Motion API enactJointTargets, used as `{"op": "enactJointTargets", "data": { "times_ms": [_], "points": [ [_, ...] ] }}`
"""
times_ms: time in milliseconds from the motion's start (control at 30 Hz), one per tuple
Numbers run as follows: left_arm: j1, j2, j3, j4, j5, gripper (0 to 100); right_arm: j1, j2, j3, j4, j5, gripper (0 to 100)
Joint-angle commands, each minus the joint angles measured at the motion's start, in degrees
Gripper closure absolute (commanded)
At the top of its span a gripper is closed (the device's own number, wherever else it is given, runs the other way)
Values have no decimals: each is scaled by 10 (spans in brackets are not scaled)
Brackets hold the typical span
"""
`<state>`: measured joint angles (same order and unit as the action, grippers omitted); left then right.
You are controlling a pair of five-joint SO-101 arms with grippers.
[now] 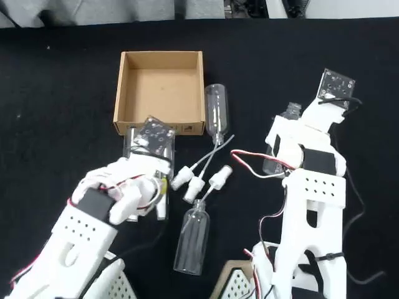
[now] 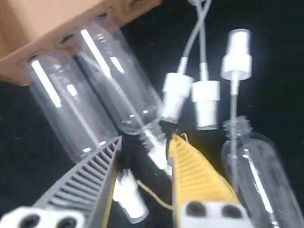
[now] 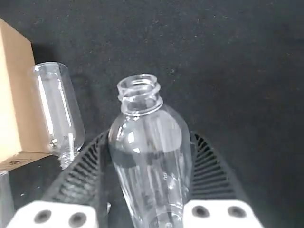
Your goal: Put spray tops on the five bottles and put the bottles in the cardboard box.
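We see the left arm stretched low over the black surface [image 1: 62,124], its left gripper [image 2: 145,141] aimed down near the front wall of the cardboard box [image 1: 159,93]. Its fingers [image 2: 90,178] are spread, one ribbed and grey, the other ribbed and yellow. Between the fingertips lies the thin threaded neck of a clear plastic bottle, the near bottle [image 2: 118,85], whose smooth round body runs beyond the tips to the box. We cannot tell whether either finger touches it. A second bottle [image 2: 61,109] lies just beside it, past the grey finger. Deeper between the fingers, towards the palm, lies a white plastic spray top [image 2: 128,194]. Beyond the yellow fingertip lie three more white tops [image 2: 206,102], each with a thin tube. Outside the yellow finger lies a fourth bottle [image 2: 261,175] with a threaded neck.

The right arm is folded upward, and the right gripper [image 3: 148,137] pinches a clear gripped bottle [image 3: 147,161] by its rounded body. The black ribbed fingers [image 3: 80,173] press on both sides, and the open threaded neck points past the tips. Beyond one finger a side bottle [image 3: 57,114] lies just beside the matte brown box wall.
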<state>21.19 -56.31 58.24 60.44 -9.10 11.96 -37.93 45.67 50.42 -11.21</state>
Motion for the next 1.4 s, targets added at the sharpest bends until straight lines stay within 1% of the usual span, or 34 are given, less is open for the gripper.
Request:
{"op": "enactJointTargets", "data": {
  "times_ms": [0, 133, 533, 700, 833, 1367],
  "points": [
    [37, 51, -63, -11, 18, 852, 23, -25, -7, -14, -7, 920],
    [54, 102, -100, -11, 51, 852, 23, -25, -7, -14, -7, 920],
    [58, 211, -163, -21, 51, 852, 22, -25, -7, -14, -7, 920],
    [57, 270, -161, -76, 51, 852, 22, -25, -7, -14, -7, 919],
    [51, 313, -171, -98, 48, 852, 22, -25, -7, -14, -7, 918],
    [51, 494, -268, -98, 46, 852, 19, -25, -7, -14, -4, 917]
  ]
}}
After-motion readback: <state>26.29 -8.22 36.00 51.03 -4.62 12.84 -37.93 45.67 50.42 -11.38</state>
